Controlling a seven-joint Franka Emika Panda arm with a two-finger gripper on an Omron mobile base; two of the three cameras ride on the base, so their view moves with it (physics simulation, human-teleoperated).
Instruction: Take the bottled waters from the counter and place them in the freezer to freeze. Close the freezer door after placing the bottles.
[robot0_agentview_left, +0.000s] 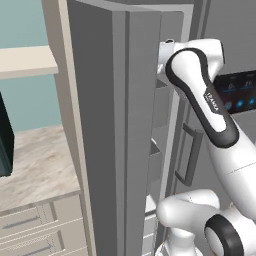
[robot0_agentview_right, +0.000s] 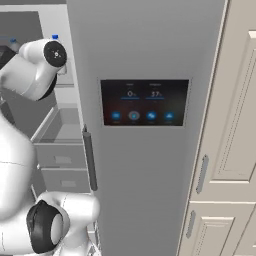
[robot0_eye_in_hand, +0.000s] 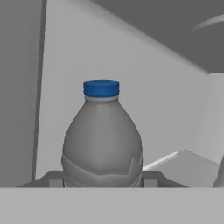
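In the left base view, one dark green toaster oven (robot0_agentview_left: 4, 137) sits at the left edge on the beige marbled tabletop (robot0_agentview_left: 40, 165), with one cream shelf (robot0_agentview_left: 25, 61) above it against a teal wall (robot0_agentview_left: 30, 100). Cream drawers (robot0_agentview_left: 40, 227) fill the lower left. At the centre stands the open freezer door (robot0_agentview_left: 105, 130), a flat grey slab seen edge-on, with grey bins (robot0_agentview_left: 159, 102) on its inner side. The white arm reaches past it into the freezer (robot0_agentview_left: 175, 30).

In the right base view, two blue caps show at the upper left inside the freezer: one at the far left edge (robot0_agentview_right: 13, 42), one just above the arm's wrist (robot0_agentview_right: 55, 37). Below are grey drawers (robot0_agentview_right: 60, 155). The second grey door carries one dark display panel (robot0_agentview_right: 144, 102); cream cabinets (robot0_agentview_right: 225, 150) stand at the right.

In the hand view, the tool (robot0_eye_in_hand: 103, 186) is clamped on one whitish bottle (robot0_eye_in_hand: 103, 140) with a blue cap (robot0_eye_in_hand: 101, 88), upright at the centre, grey freezer walls behind it.
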